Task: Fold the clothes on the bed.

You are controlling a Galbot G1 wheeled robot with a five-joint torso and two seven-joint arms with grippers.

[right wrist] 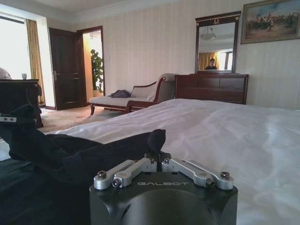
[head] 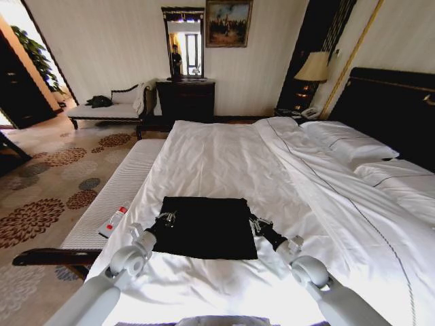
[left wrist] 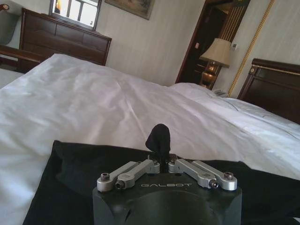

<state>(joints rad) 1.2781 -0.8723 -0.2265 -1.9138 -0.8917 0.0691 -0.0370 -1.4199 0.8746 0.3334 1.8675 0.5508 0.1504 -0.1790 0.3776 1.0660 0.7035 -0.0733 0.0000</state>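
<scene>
The clothes [head: 204, 227] lie as a black rectangle on the white sheet near the foot of the bed [head: 224, 153]. My left gripper [head: 165, 219] is at the rectangle's left edge and my right gripper [head: 255, 224] is at its right edge. In the left wrist view the left gripper [left wrist: 161, 158] is shut on a raised pinch of the black fabric [left wrist: 65, 183]. In the right wrist view the right gripper [right wrist: 157, 151] is likewise shut on a pinch of the black fabric [right wrist: 84, 157], which rises in a ridge toward the left gripper.
A pale-cushioned bench [head: 112, 193] runs along the bed's left side with a white remote [head: 113, 221] on it. Pillows [head: 346, 144] and a dark headboard [head: 394, 109] are at the right. A dresser [head: 185, 99], chaise [head: 112, 110] and lamp [head: 313, 68] stand by the far wall.
</scene>
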